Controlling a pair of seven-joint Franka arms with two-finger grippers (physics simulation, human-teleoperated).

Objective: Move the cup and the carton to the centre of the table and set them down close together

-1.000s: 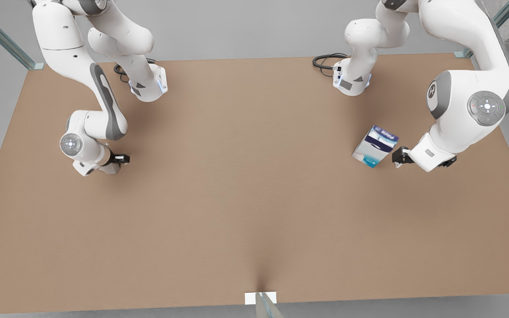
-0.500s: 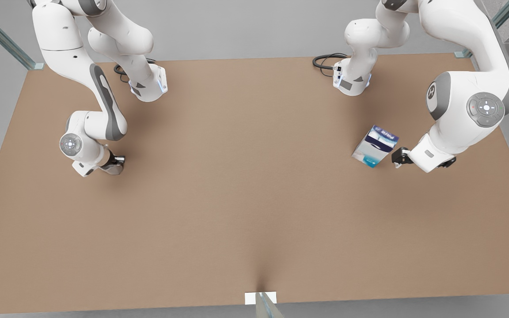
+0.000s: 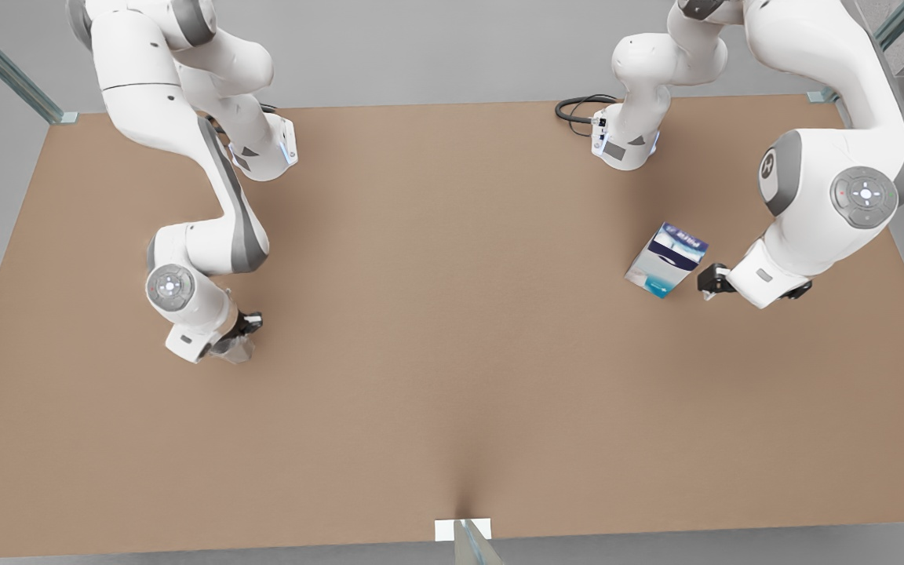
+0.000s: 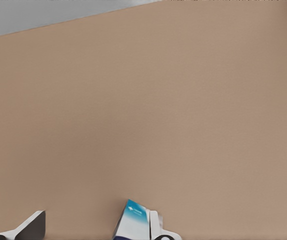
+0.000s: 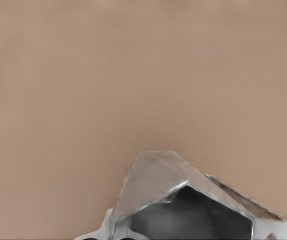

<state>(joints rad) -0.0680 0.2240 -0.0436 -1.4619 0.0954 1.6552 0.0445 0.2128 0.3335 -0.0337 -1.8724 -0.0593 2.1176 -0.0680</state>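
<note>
The right gripper is clamped on the cup, far from the carton toward the front view's left, over the table. The left gripper sits just beside the carton, its fingers spread apart, the carton beside one of them

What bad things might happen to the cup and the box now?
The right pincer holds the cup just by its rim, so it might slip and drop on the way to the middle. The left pincer sits beside the carton, one finger close against it, and could knock it over on the table.
</note>
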